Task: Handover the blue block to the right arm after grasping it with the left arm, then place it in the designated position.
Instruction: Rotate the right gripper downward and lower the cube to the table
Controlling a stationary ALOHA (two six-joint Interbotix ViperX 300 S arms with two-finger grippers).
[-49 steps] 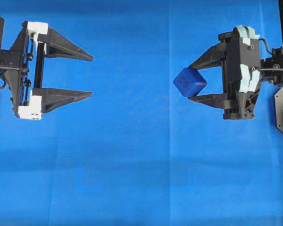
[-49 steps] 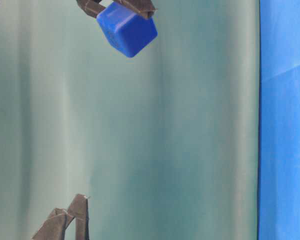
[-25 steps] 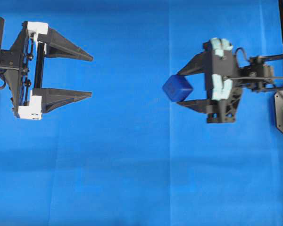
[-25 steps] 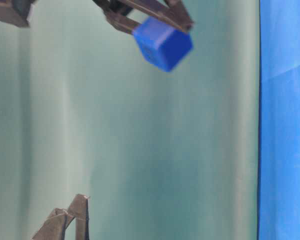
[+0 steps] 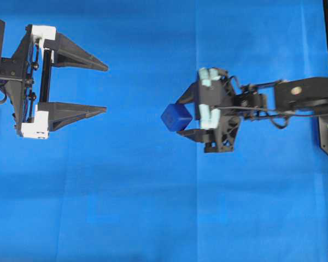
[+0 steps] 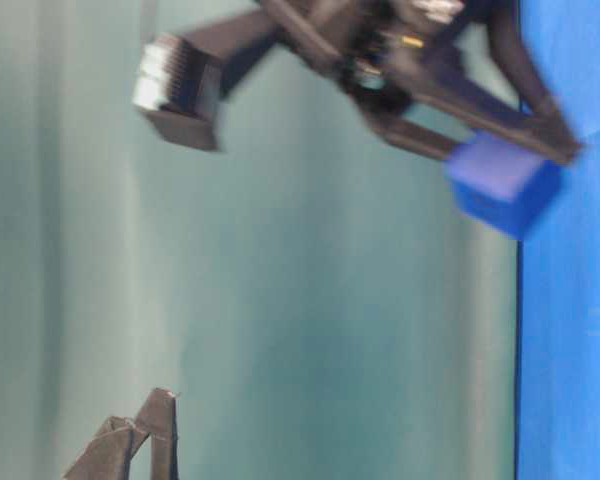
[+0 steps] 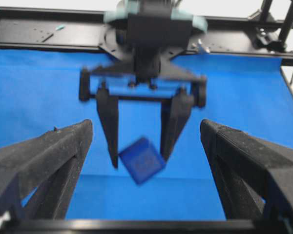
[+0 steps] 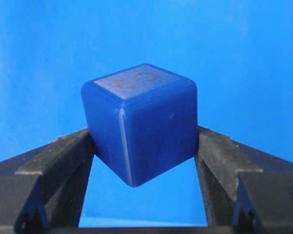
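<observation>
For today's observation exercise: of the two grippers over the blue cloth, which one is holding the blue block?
The right gripper, the one with pale teal pads, pinches the blue block between its fingertips. The left gripper, with white finger mounts, stands wide open and empty.

Smooth, slightly glossy plastic blue block (image 8: 139, 122); matt blue cloth (image 5: 153, 207); matt black fingers (image 8: 63, 161).

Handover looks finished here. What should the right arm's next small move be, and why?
Probably lower the blue block toward the blue cloth for placing. The right gripper is shut on it, the block hangs tilted between the fingertips, and the left gripper stands open, apart from it.
</observation>
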